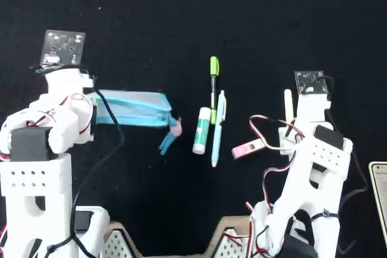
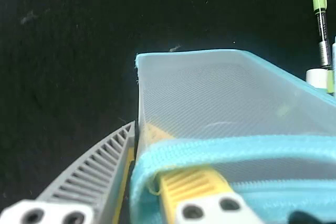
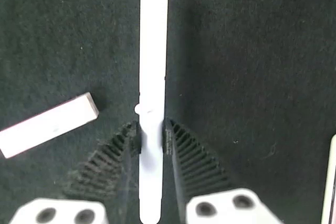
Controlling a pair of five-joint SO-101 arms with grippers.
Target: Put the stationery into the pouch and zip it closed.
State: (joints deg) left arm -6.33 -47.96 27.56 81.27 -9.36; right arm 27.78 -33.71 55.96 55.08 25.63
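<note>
A light-blue mesh pouch [image 1: 133, 109] lies left of centre, its pink and blue zip pull [image 1: 172, 131] at the right end. My left gripper [image 1: 91, 104] is shut on the pouch's left edge; in the left wrist view one yellow-padded finger [image 2: 191, 187] sits inside the pouch [image 2: 220, 98] and the grey one outside. A green-capped pen [image 1: 213, 83], a glue stick [image 1: 202, 130], a light-blue pen [image 1: 217, 128] and a pink eraser [image 1: 248, 148] lie mid-table. My right gripper [image 3: 152, 132] is shut on a white flat stick [image 3: 153, 51], low over the cloth.
The table is covered with black cloth. A pale card-like object [image 1: 380, 191] lies at the right edge, beside the right arm's base. The pink eraser [image 3: 50, 124] rests close beside the right gripper. The green-capped pen [image 2: 317, 3] shows beyond the pouch.
</note>
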